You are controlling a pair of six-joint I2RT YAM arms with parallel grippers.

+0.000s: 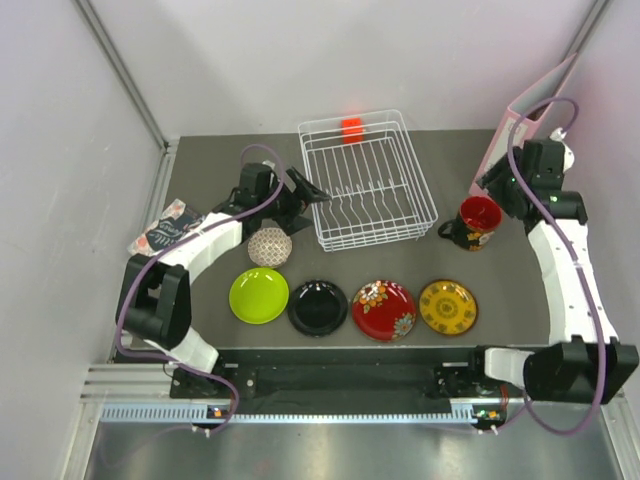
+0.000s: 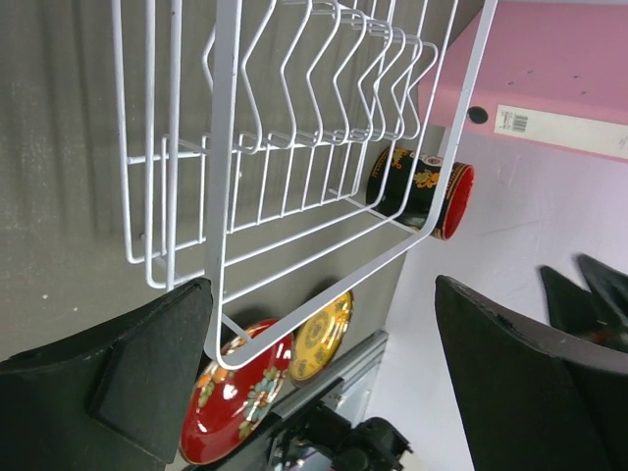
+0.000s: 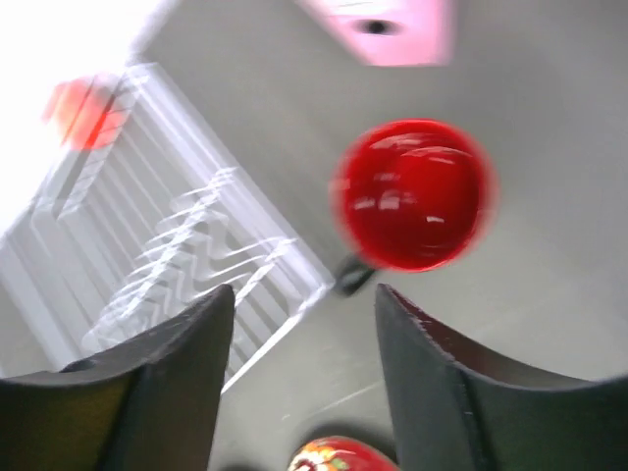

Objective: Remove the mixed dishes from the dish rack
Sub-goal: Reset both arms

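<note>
The rack (image 1: 368,180) stood bare. The mug (image 1: 478,220) sat on the counter (image 1: 220,160) just right of it, nearest the right hand (image 1: 490,186), which gaped empty. The left hand (image 1: 312,193), also wide and empty, hovered by the rack's left rim.
</note>
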